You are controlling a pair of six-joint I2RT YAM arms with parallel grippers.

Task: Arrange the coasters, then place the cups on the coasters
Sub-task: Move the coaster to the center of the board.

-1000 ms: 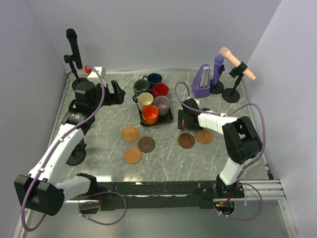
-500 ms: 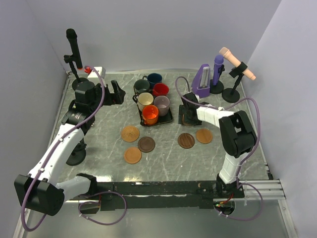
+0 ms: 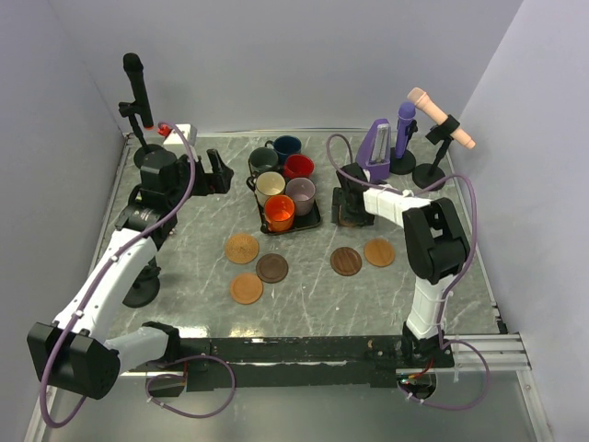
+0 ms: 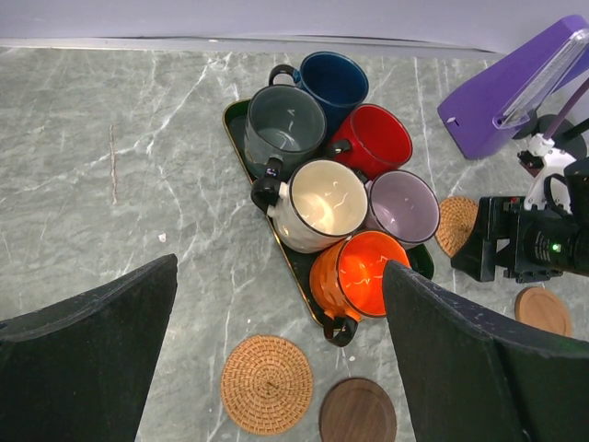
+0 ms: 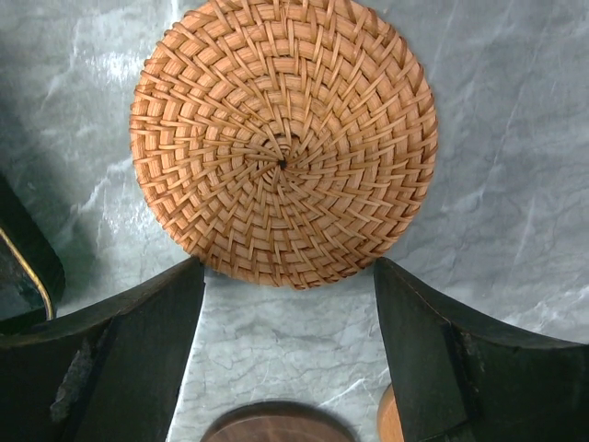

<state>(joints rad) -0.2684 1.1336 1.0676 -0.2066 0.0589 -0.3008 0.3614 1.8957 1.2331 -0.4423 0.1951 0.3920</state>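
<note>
Six cups stand packed on a black tray (image 4: 237, 138): navy (image 4: 333, 81), grey-green (image 4: 285, 124), red (image 4: 373, 140), cream (image 4: 322, 204), mauve (image 4: 403, 204) and orange (image 4: 363, 274). In the right wrist view, my right gripper (image 5: 287, 273) is open, low over the table. Its fingertips (image 5: 189, 276) flank the near rim of a woven coaster (image 5: 282, 143) that lies flat right of the tray. In front of the tray lie two tan coasters (image 3: 242, 248) (image 3: 247, 288) and a dark one (image 3: 271, 268). Further right are a dark coaster (image 3: 346, 261) and a tan one (image 3: 379, 252). My left gripper (image 3: 216, 175) hangs open left of the tray, holding nothing.
At the back right stand a purple wedge-shaped object (image 3: 373, 152), a purple microphone (image 3: 405, 120) and a beige microphone (image 3: 442, 115) on stands. A black microphone (image 3: 136, 87) stands at the back left, behind the left arm. Walls close in the table on three sides.
My right gripper has moved away from the dark coaster toward the far side, up to the woven coaster beside the tray, and its jaws have narrowed a little. The left arm has not moved.
</note>
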